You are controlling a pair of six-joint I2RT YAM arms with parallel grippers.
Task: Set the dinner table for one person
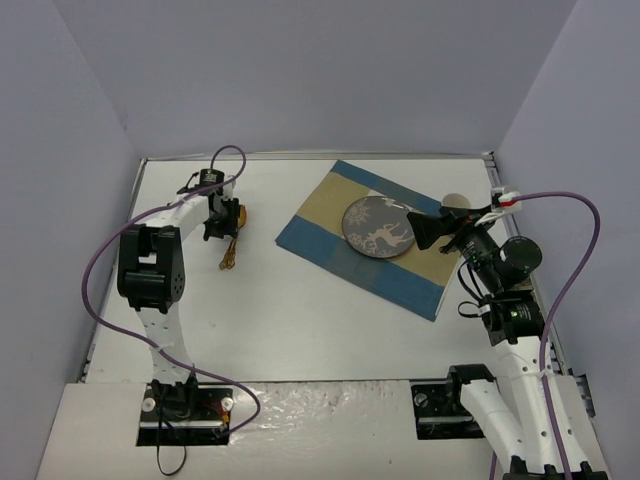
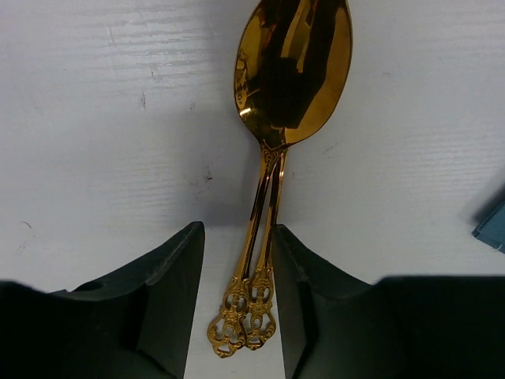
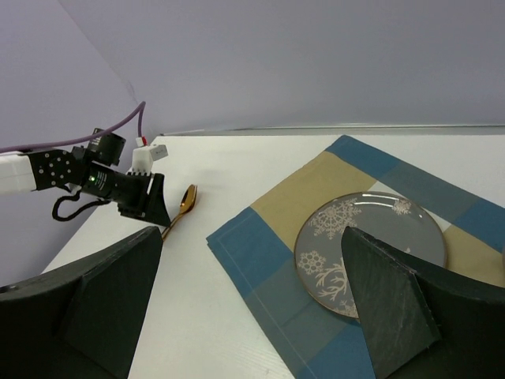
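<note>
At 9 o'clock of the placemat point(image 1: 312, 228) on the bench point(image 1: 300, 330), gold cutlery point(image 2: 267, 189) is straddled by the half-spread left pincer point(image 2: 238, 237), nothing pinched yet, so a squeeze-and-lift is probably called for; right pincer point(image 3: 248, 237) spread wide.

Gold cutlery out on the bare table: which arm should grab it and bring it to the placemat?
Left. The left gripper straddles the handles of the gold cutlery, jaws open either side. The right gripper hovers open over the plate on the placemat, across the table.
</note>
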